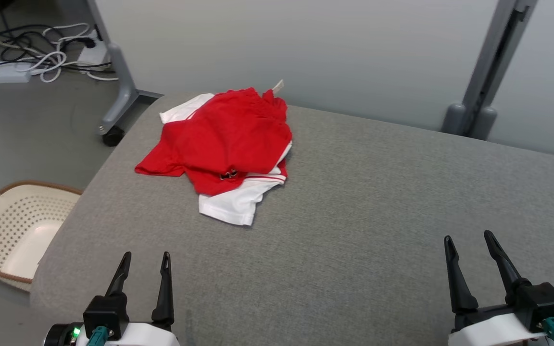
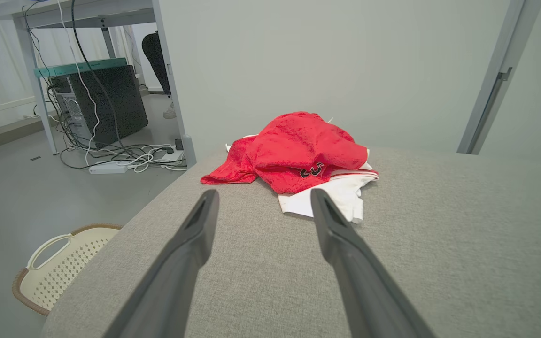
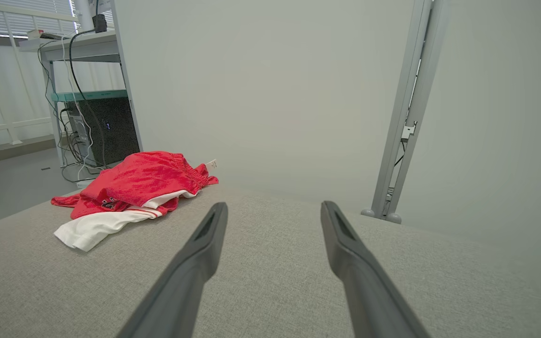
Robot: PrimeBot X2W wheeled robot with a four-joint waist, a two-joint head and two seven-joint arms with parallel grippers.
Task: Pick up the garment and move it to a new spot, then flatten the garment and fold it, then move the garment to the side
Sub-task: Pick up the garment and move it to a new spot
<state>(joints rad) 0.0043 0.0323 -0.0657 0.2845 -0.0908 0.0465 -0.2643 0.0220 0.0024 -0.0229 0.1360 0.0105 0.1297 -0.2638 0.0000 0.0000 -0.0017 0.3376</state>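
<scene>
A crumpled red and white garment (image 1: 229,144) lies in a heap on the grey padded table (image 1: 354,230), toward its far left corner. White fabric pokes out at its near side. My left gripper (image 1: 144,262) is open at the near left edge, well short of the garment (image 2: 305,155), with nothing between its fingers. My right gripper (image 1: 469,245) is open at the near right, far from the garment (image 3: 129,188), which sits off to its left. Both grippers hover well above the table top.
A cream perforated laundry basket (image 1: 12,230) stands on the floor left of the table. Cables and a power strip (image 1: 3,72) lie on the floor at the far left by a desk leg (image 1: 118,86). A grey post (image 1: 488,72) rises behind the table's far right.
</scene>
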